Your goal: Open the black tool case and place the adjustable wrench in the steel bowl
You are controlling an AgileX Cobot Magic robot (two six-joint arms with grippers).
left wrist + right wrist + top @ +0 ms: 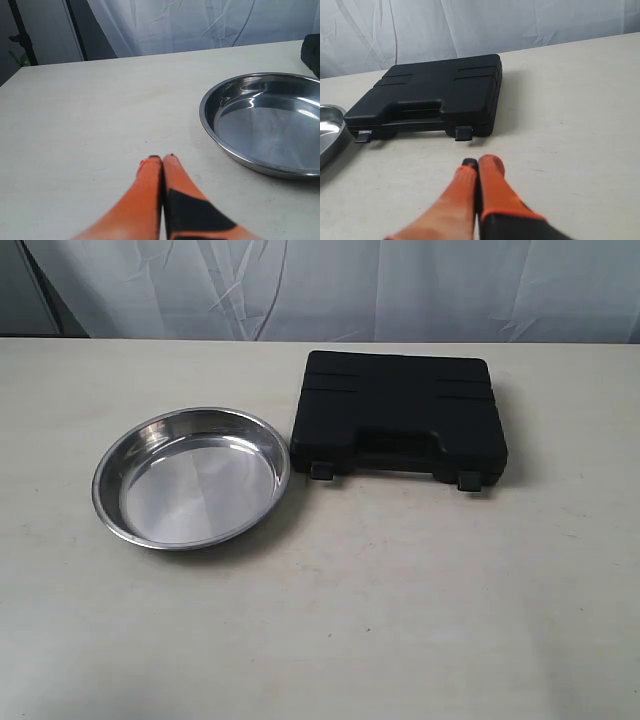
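Note:
The black tool case (400, 415) lies closed on the table, its handle and two latches facing the front edge; the right wrist view shows the same case (432, 92). To its left sits the steel bowl (190, 477), empty, also in the left wrist view as the bowl (265, 120). The adjustable wrench is hidden. My left gripper (161, 159) is shut with nothing in it, held well above the table, well in front of the bowl. My right gripper (477, 162) is shut on nothing, held well above the table, well in front of the case. Neither gripper appears in the exterior view.
The pale table (400, 620) stretches wide around both objects. A white curtain (330, 285) hangs behind its far edge. A dark stand (22, 32) stands off the table's far corner in the left wrist view.

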